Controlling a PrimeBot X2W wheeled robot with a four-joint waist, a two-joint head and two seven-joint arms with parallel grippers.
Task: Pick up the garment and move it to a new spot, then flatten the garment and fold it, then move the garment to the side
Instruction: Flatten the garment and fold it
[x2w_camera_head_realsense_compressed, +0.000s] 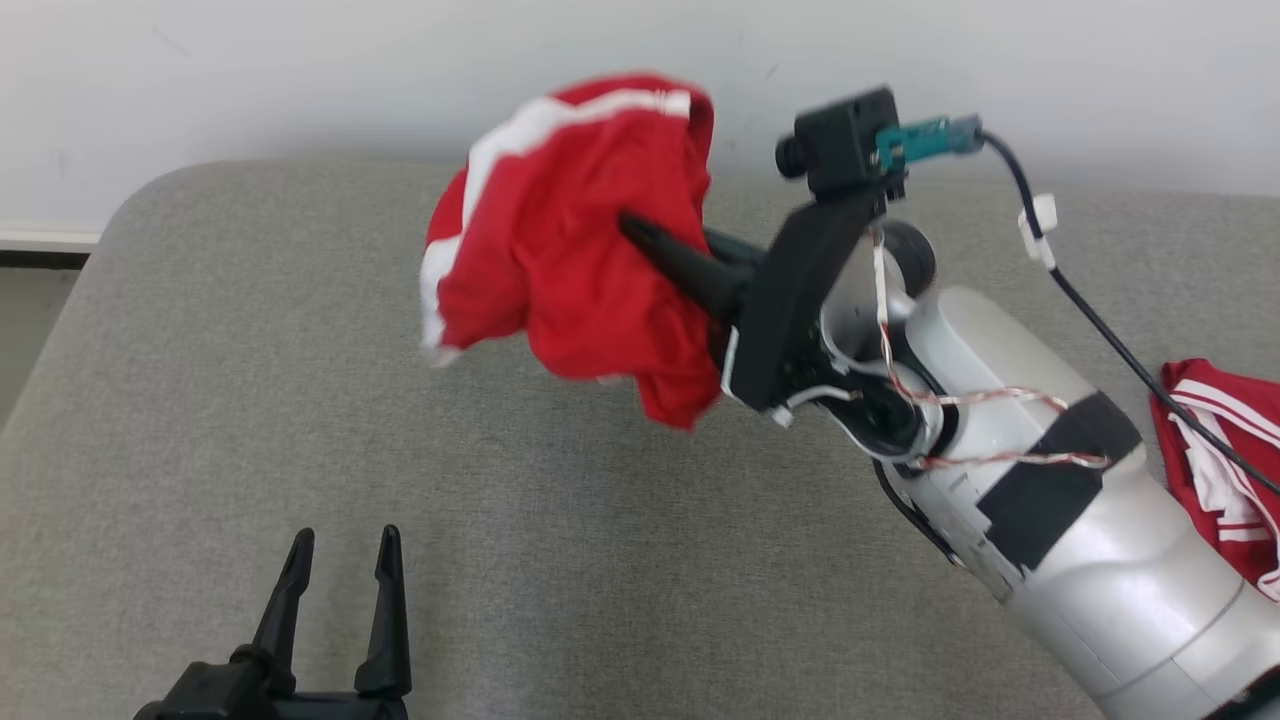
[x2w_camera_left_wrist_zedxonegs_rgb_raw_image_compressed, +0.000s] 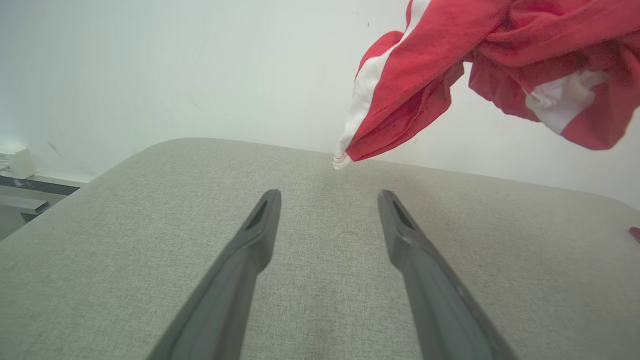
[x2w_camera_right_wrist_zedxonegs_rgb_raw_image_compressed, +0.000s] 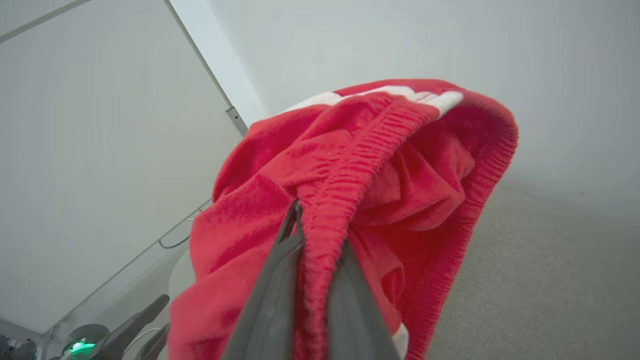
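Right gripper (x2w_camera_head_realsense_compressed: 640, 235): jaws pinched narrow on the ribbed waistband of the red, white-striped garment (x2w_camera_head_realsense_compressed: 560, 250). The right wrist view shows the band running between the two fingers. The garment hangs bunched in the air above the far middle of the grey bench (x2w_camera_head_realsense_compressed: 250, 400), in front of the pale wall (x2w_camera_head_realsense_compressed: 300, 80). It appears clear of the bench surface, its lowest striped corner dangling free.

Left gripper (x2w_camera_head_realsense_compressed: 345, 535): jaws wide and holding nothing, held well above the near part of the bench.

A second red-and-white cloth (x2w_camera_head_realsense_compressed: 1215, 450) lies folded at the right edge of the bench, partly behind the right forearm.

Progress, as judged: the pick-up is done and the carry to a new spot looks to be the step in hand. Setting down, flattening, folding and moving aside all remain. The cloth is heavily wadded, so spreading it will likely need both arms — the left is free to take a second edge.
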